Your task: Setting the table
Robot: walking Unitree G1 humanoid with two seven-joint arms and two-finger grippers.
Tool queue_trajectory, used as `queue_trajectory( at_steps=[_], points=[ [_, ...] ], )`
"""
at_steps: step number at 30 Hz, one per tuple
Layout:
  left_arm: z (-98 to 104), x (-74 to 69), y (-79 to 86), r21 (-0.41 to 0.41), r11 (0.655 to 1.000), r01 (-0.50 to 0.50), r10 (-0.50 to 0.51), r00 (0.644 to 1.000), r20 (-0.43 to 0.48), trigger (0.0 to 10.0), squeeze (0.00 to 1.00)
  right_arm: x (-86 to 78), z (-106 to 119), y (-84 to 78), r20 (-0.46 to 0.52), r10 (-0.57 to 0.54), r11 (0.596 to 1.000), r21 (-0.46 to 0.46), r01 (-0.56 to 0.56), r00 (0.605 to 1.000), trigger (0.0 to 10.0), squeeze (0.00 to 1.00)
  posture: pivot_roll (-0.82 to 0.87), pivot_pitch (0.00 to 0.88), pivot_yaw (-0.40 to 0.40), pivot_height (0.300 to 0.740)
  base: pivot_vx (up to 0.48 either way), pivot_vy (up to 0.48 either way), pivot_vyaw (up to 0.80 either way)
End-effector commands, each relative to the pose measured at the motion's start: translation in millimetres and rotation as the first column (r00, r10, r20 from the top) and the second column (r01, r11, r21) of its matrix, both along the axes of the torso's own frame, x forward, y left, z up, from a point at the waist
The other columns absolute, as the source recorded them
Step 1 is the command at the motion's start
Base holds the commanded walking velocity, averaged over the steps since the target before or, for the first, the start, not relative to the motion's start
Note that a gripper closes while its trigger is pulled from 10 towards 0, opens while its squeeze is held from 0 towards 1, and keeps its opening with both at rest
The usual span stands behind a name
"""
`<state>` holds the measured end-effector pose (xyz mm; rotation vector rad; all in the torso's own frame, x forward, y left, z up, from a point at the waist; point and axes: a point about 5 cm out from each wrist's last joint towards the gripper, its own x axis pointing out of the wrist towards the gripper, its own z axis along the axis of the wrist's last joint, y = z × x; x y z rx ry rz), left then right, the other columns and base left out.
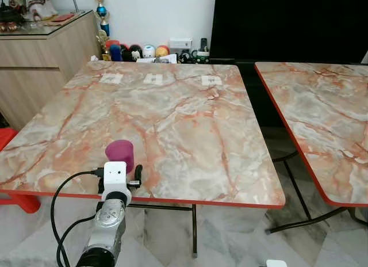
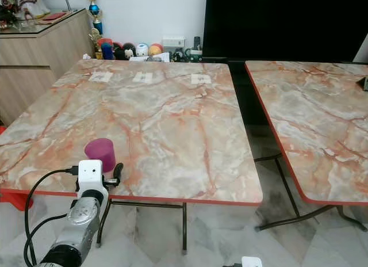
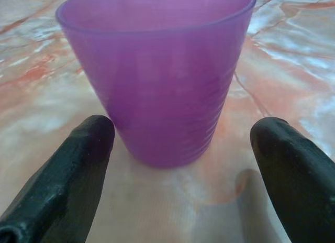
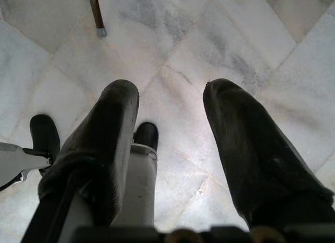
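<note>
My left pincer [image 3: 180, 143] sits at the near edge of the marble-patterned counter [image 1: 190, 129], fingers [image 3: 68, 175] spread apart, one on each side of the purple plastic cup [image 3: 162, 80] and not touching it. The cup stands upright on the counter near its front edge, toward my left side, just beyond the white wrist camera housing [image 1: 114, 174]. A black cable [image 1: 60, 203] loops from that housing down along my silver left arm [image 1: 106, 232]. My right pincer [image 4: 170, 148] hangs low, fingers apart with nothing between them, pointing down at the grey-veined marble floor [image 4: 199, 33]; one of my black feet [image 4: 44, 135] shows below it. Mid-counter is bare marble pattern. At the counter's far edge lie three small white labels [image 1: 154, 79] in a row. To my right, across a gap, stands a second counter [image 1: 322, 117] of the same pattern with red edging. Beyond, against the white wall, a row of small colourful figurines [image 1: 138, 51] sits at the counter's far edge; a wooden sideboard [image 1: 40, 65] stands far left.
</note>
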<state>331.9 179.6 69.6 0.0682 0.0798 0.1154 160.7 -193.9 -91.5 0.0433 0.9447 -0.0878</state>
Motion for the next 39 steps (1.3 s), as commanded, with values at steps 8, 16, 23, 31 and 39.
queue_trajectory(
  at_steps=[8, 16, 23, 31, 39],
  points=[
    [5.2, 6.6, 2.7, -0.007, 0.999, -0.042, 0.042, 0.999, 0.018, 10.0, 0.0, -0.2, 0.0, -2.2, -0.007, -0.004, 1.0, -0.007, 0.004, 1.0, 10.0, 0.0, 0.05, 0.0, -0.037, 0.74, 0.0, 0.0, 0.0],
    [3.8, 7.6, 1.1, -0.006, 0.999, -0.044, 0.044, 0.999, 0.008, 10.0, 0.0, -0.7, -0.2, -2.1, -0.008, -0.005, 1.0, -0.007, 0.005, 1.0, 10.0, 0.0, 0.04, 0.0, -0.036, 0.74, 0.0, 0.0, 0.0],
    [2.6, 8.5, 0.6, -0.005, 0.998, -0.067, 0.067, 0.998, 0.0, 10.0, 0.0, -2.2, -0.6, -3.0, -0.01, -0.009, 1.0, -0.011, 0.009, 1.0, 10.0, 0.0, 0.03, 0.0, -0.032, 0.74, 0.0, 0.0, 0.0],
    [2.0, 9.1, -1.0, -0.01, 0.997, -0.072, 0.072, 0.997, 0.001, 10.0, 0.0, -3.6, -1.0, -3.8, -0.011, -0.014, 1.0, -0.016, 0.014, 1.0, 10.0, 0.0, 0.02, 0.0, -0.032, 0.74, 0.0, 0.0, 0.0],
    [2.2, 9.3, -0.2, -0.037, 0.992, -0.117, 0.118, 0.993, 0.01, 0.0, 0.0, -3.9, -0.8, -5.4, -0.009, -0.016, 1.0, -0.023, 0.016, 1.0, 10.0, 0.0, 0.01, 0.0, -0.034, 0.74, 0.0, 0.0, 0.0]
  ],
)
